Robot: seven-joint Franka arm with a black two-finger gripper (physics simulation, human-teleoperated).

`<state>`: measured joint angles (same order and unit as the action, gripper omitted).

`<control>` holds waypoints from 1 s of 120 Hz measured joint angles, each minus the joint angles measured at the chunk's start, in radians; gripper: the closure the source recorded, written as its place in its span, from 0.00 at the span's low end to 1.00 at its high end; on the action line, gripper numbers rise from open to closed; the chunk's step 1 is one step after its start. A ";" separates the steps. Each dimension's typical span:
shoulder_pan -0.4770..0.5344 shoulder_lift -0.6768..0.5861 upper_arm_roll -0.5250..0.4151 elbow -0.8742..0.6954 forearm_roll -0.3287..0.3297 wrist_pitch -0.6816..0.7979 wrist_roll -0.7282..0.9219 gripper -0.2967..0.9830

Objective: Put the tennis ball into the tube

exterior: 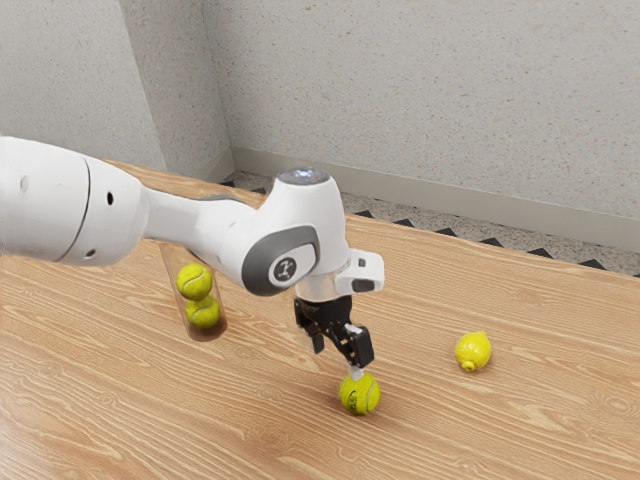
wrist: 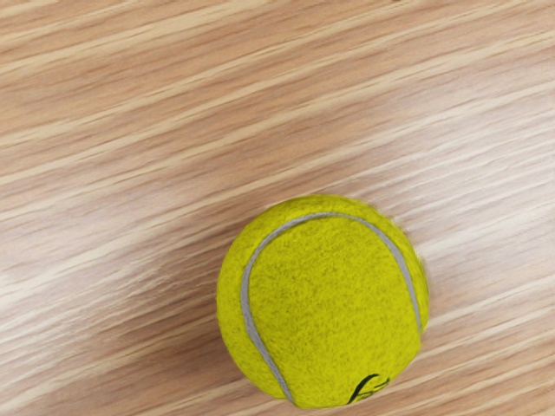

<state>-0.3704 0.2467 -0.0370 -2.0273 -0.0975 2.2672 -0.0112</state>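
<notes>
Holds nothing, with jaws spread apart close above the loose tennis ball. Has that ball directly beneath, on the near part of the wooden surface, outside the clear tube. Faces the tube farther off toward the exterior view's left, with two balls stacked inside, and a lemon toward the exterior view's right.

- A yellow lemon lying on the table, toward the exterior view's right.
- That table, pale brown with streaky wood grain.
- Behind it, a speckled grey wall with a plain baseboard.
- Speckled floor with dark triangles.
</notes>
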 joint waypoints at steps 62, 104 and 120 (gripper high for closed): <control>-0.002 0.155 -0.017 0.065 -0.061 0.071 -0.023 0.23; -0.002 0.207 -0.015 0.085 -0.074 0.088 -0.031 0.40; -0.002 0.203 -0.014 0.085 -0.067 0.088 -0.037 0.46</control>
<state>-0.3728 0.4499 -0.0508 -1.9425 -0.1641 2.3555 -0.0478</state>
